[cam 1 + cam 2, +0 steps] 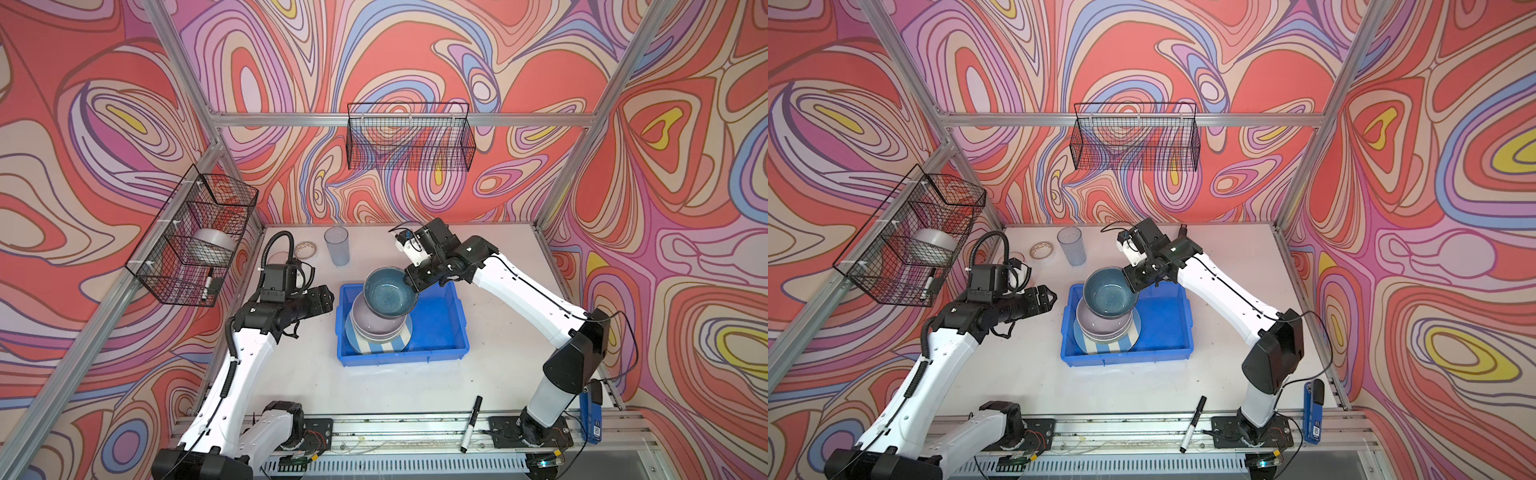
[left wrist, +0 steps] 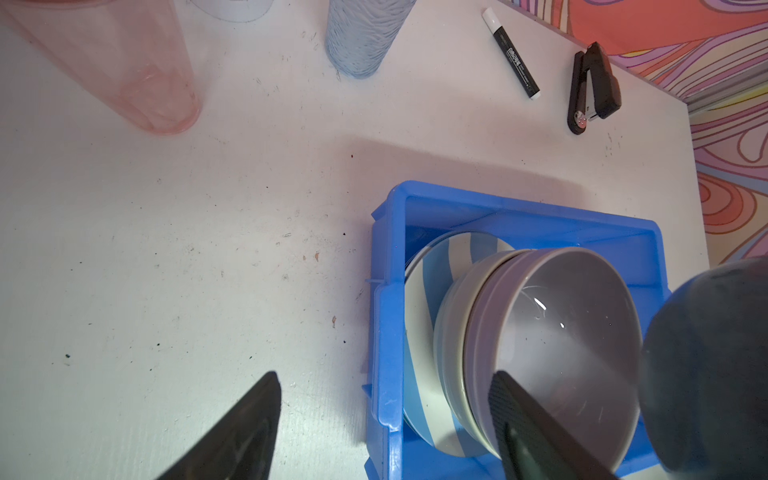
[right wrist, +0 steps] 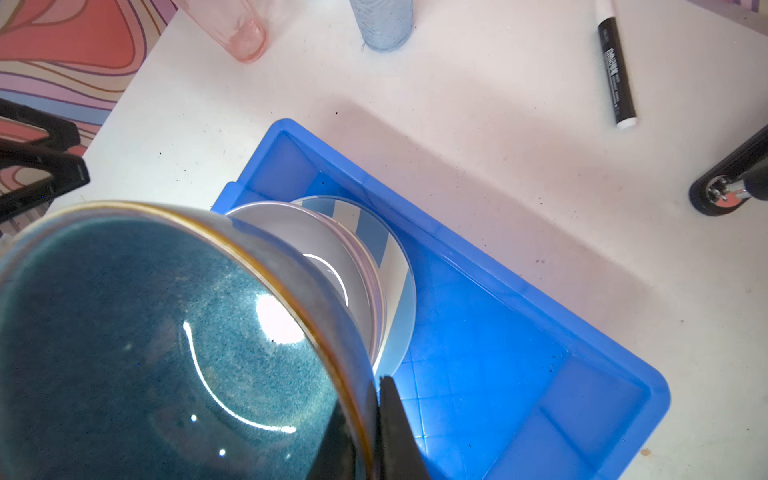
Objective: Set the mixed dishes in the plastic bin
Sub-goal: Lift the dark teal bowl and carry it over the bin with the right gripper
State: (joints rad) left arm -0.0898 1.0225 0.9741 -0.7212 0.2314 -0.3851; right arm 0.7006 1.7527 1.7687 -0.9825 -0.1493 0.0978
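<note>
Holding the dark blue bowl point(image 1: 388, 297) by its rim, the right hand point(image 1: 409, 286) is pinched shut on the edge nearest its own arm. In both top views the bowl hangs slightly tilted over the plastic bin point(image 1: 440, 328), apparently not yet set down.

Directly below it, a lavender bowl point(image 1: 376, 326) is nested in a pale green bowl point(image 2: 451, 345) on the blue-white striped plate point(image 1: 374, 347), all inside the bin. The rim pinch probably leaves the bowl's base free to drop into that nest.

The left hand point(image 1: 331, 300) has its jaws spread and is empty. It sits just beside the bin's left wall, clear of the stack.

The bluish tumbler point(image 1: 336, 245) and pink tumbler point(image 2: 124, 70) stand on the worktop point(image 1: 291, 374), outside the bin.
</note>
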